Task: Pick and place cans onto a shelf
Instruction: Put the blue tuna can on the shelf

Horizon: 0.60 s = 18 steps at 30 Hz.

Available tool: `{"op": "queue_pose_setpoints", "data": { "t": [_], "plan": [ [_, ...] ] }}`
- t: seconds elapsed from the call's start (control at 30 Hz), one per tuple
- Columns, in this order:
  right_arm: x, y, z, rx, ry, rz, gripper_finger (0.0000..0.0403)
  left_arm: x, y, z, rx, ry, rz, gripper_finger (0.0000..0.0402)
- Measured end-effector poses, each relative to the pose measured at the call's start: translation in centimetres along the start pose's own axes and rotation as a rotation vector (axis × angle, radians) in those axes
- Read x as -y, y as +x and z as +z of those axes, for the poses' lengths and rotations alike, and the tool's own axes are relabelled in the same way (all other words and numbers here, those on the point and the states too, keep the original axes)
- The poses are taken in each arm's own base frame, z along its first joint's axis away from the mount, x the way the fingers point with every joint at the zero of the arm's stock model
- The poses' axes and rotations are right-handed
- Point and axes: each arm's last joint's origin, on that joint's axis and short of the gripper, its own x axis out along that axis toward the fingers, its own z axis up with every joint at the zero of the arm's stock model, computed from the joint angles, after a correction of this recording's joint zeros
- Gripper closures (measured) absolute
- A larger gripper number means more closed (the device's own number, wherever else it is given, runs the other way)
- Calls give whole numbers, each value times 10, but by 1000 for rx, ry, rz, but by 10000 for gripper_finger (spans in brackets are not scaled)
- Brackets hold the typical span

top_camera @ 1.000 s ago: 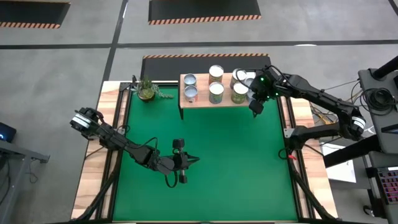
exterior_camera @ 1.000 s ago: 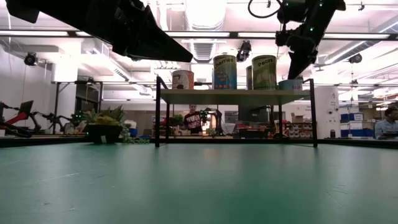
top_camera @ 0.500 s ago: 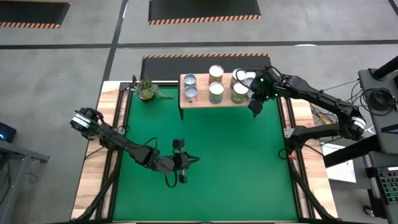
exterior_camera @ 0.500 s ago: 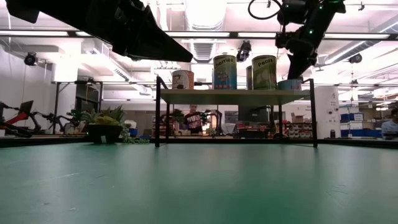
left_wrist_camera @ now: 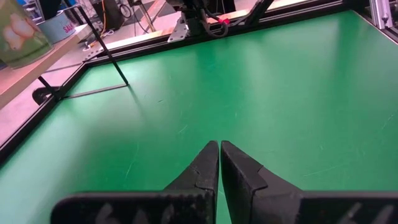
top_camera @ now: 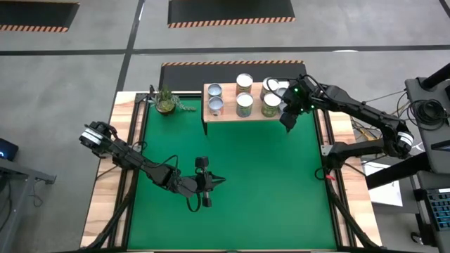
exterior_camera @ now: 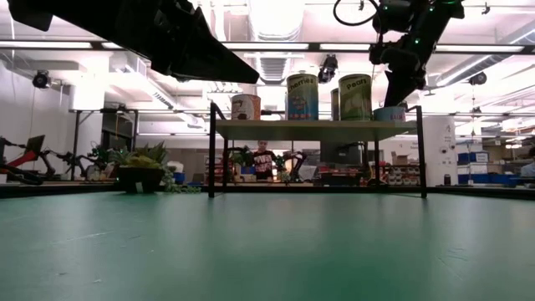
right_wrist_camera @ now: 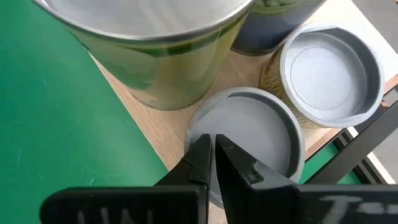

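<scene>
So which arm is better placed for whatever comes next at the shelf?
The right. Its hand hangs at the right end of the shelf, fingers shut, just above a short can there. The left hand, also shut, sits over bare green table, well short of the shelf.

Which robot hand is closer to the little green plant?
Left. The left end effector sits mid-table, down the mat from the plant. The right end effector is across the table, over the shelf's right end.

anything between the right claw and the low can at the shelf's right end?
Nothing visible. The right claw hangs shut just over the low can, beside the tall can, on the shelf.
</scene>
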Motion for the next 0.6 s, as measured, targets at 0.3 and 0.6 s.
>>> {"op": "queue_pose_setpoints", "data": {
  "t": [0.3,0.6],
  "plan": [
    [-2,0,0,7,17,57,390,0,0,0,0,0,0,402],
    [-1,-15,2,62,15,43,390,0,0,0,0,0,0,402]
  ]
}}
